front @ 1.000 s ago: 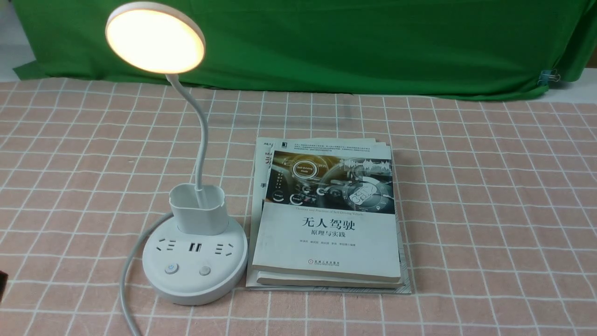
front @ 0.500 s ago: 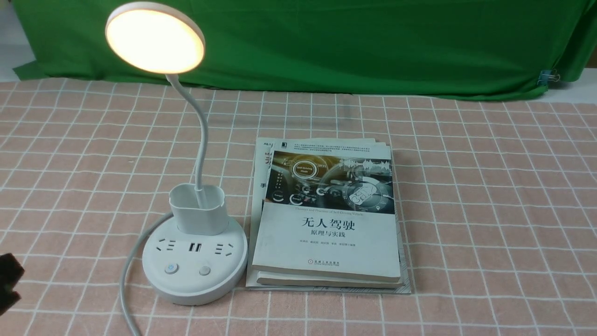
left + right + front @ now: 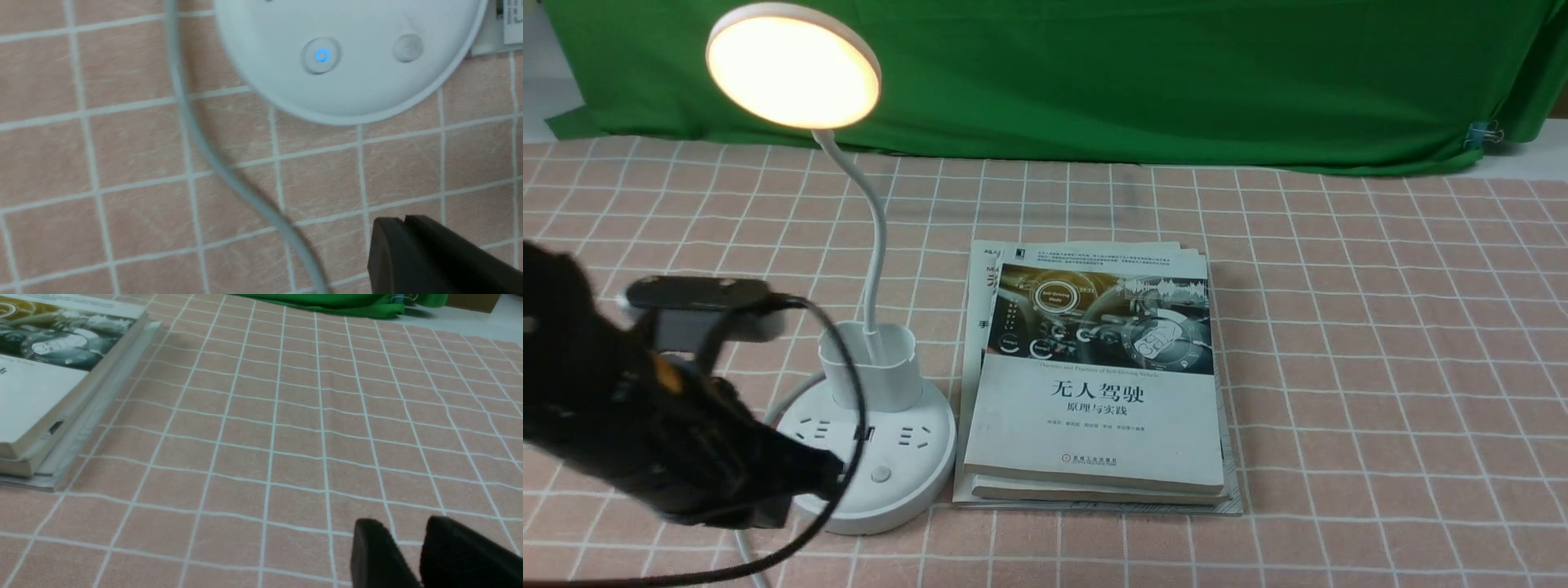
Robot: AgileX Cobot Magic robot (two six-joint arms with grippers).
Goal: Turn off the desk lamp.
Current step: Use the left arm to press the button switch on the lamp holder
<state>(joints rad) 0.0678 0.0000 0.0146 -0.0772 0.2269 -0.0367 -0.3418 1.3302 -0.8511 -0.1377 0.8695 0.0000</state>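
Note:
The white desk lamp stands at the front left, and its round head [image 3: 792, 65] glows warm. A thin neck drops into the cup holder [image 3: 870, 367] on the round base [image 3: 915, 482]. The grey button [image 3: 880, 473] shows; my left arm hides the other button here. The left wrist view shows the base [image 3: 359, 94], a blue-lit power button [image 3: 322, 55], the grey button [image 3: 407, 47] and the cord [image 3: 192, 122]. My left gripper [image 3: 827, 478] is shut and empty at the base's front left; its tip [image 3: 402, 220] hangs short of the base. My right gripper [image 3: 408, 528] is slightly open and empty over bare cloth.
A stack of books [image 3: 1094, 384] lies right beside the lamp base and also shows in the right wrist view [image 3: 49, 375]. A green backdrop [image 3: 1094, 73] with a binder clip [image 3: 1486, 132] runs along the table's far edge. The pink checked cloth covers the table.
My left arm has swung in from the left edge and now covers the front left of the lamp base. The lamp stays lit.

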